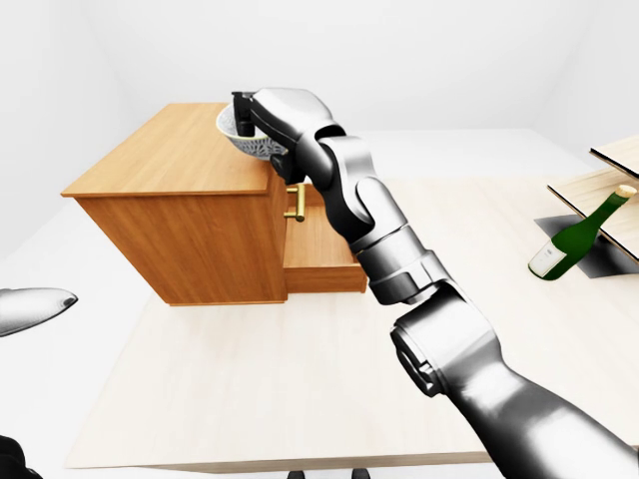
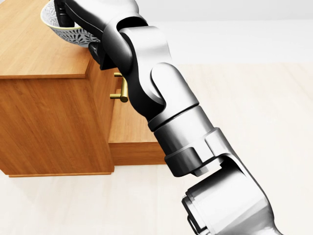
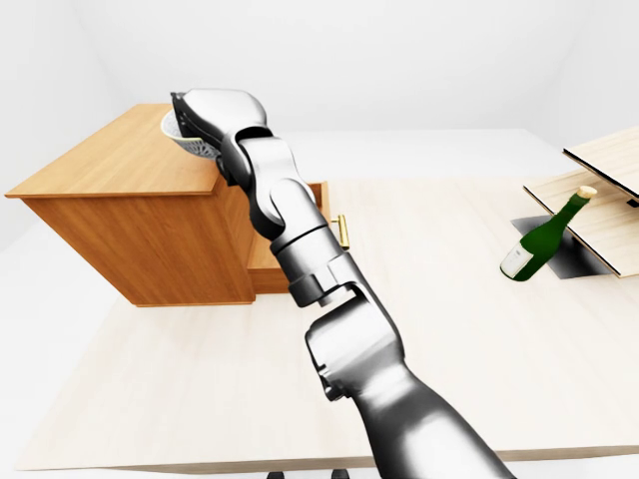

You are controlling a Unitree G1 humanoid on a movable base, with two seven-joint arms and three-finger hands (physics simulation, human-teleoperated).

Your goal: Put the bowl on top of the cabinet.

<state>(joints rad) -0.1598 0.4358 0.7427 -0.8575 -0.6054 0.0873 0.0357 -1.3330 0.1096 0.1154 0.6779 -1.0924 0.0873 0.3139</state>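
The bowl (image 1: 243, 143), white with a dark blue pattern, hangs tilted over the right part of the wooden cabinet's top (image 1: 165, 158). I cannot tell whether it touches the wood. My right gripper (image 1: 244, 116) is shut on the bowl's rim, with one dark finger (image 2: 61, 13) inside the bowl. The silver right arm runs from the bottom right of each view up to it. In the head view the bowl (image 2: 68, 30) sits at the top left, partly cut off by the edge. A silver tip of my left arm (image 1: 35, 305) shows at the left edge of the left-eye view; its fingers are hidden.
The cabinet's lower drawer (image 1: 318, 251) stands pulled out to the right, with brass handles (image 1: 296, 206) above it. A green bottle (image 1: 573, 234) stands just left of a dark mat at the far right, beside wooden boards (image 1: 619, 155). The pale table (image 1: 250, 379) spreads below.
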